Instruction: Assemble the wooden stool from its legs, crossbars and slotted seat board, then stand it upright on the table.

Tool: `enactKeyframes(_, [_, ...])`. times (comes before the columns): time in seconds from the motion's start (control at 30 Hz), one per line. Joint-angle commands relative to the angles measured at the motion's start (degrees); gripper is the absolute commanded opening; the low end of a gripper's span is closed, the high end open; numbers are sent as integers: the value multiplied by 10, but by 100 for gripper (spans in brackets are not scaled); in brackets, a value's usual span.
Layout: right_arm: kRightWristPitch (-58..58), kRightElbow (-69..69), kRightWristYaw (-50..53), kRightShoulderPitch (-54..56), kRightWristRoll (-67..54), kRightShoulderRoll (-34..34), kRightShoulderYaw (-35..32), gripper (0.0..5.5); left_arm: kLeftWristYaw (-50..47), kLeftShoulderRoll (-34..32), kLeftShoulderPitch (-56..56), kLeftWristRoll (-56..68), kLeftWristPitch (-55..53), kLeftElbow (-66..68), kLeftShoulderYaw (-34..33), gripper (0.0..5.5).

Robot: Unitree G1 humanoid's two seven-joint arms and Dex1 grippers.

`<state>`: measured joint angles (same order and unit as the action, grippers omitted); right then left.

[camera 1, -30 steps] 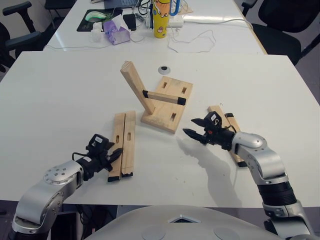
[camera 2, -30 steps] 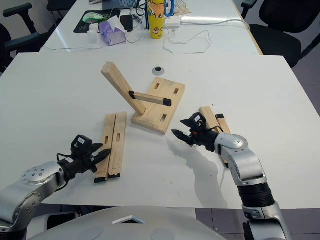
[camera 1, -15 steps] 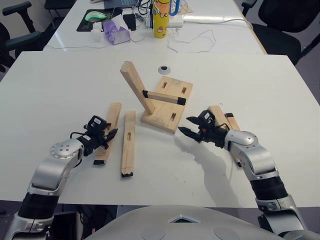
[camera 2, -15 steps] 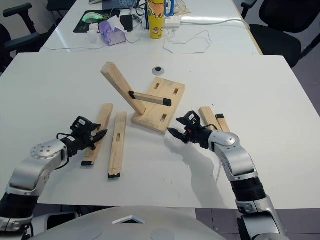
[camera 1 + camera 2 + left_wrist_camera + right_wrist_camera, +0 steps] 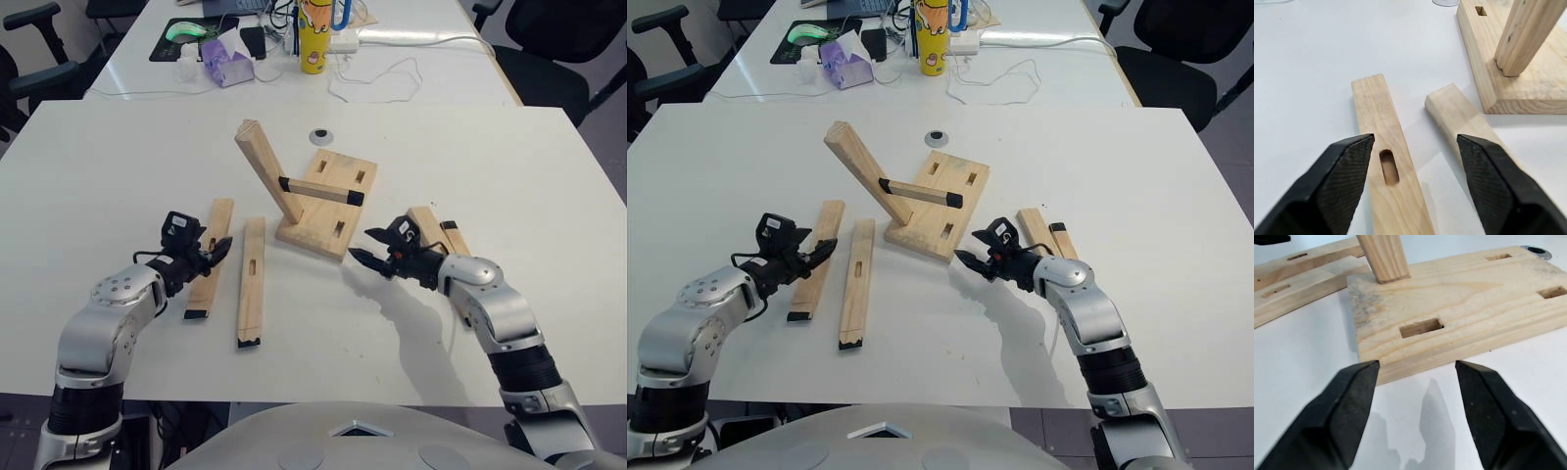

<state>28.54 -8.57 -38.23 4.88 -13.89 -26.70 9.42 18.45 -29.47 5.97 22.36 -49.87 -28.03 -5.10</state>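
Left eye view showed the slotted seat board (image 5: 333,217) lying flat on the white table (image 5: 108,176), just above the middle of the frame. One leg (image 5: 263,164) stood in a slot of the board and leaned toward the upper left. A crossbar (image 5: 321,191) with black ends stuck out from that leg, over the board.

Two loose legs lay side by side left of the middle, a little apart from each other. The left loose leg (image 5: 210,257) had a black end nearest the bottom of the frame. The second loose leg (image 5: 251,280) lay just beside it, nearer the board, with a slot in its top face.

The left gripper (image 5: 221,251) hung over the left loose leg. In the left wrist view its fingers (image 5: 1342,181) were wide apart and held nothing. I could not tell if it touched the wood.

The right gripper (image 5: 364,245) sat right of the middle, very near the board's lower corner. Its two fingers (image 5: 1352,401) were spread apart and held nothing.

Two more wooden pieces (image 5: 429,223) lay behind the right gripper, partly hidden by the arm.

A small round disc (image 5: 320,136) lay on the table just above the board. On another table at the top of the frame stood a yellow cup (image 5: 314,39), near a purple pack (image 5: 227,67) and a white cable (image 5: 382,83).
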Motion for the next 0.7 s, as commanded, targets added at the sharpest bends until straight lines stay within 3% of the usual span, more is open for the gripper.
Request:
enactKeyframes(0.03, [0, -11, 17, -13, 8, 5, -4, 289, -7, -3, 17, -10, -17, -3, 1, 379])
enactKeyframes(0.4, [-9, -12, 31, -21, 18, 16, 2, 289, -10, 0, 53, -59, -5, 26, 30, 394])
enactKeyframes(0.7, [-10, -5, 26, -10, 17, 16, -5, 289, -4, 1, 34, -67, 16, 32, 35, 259])
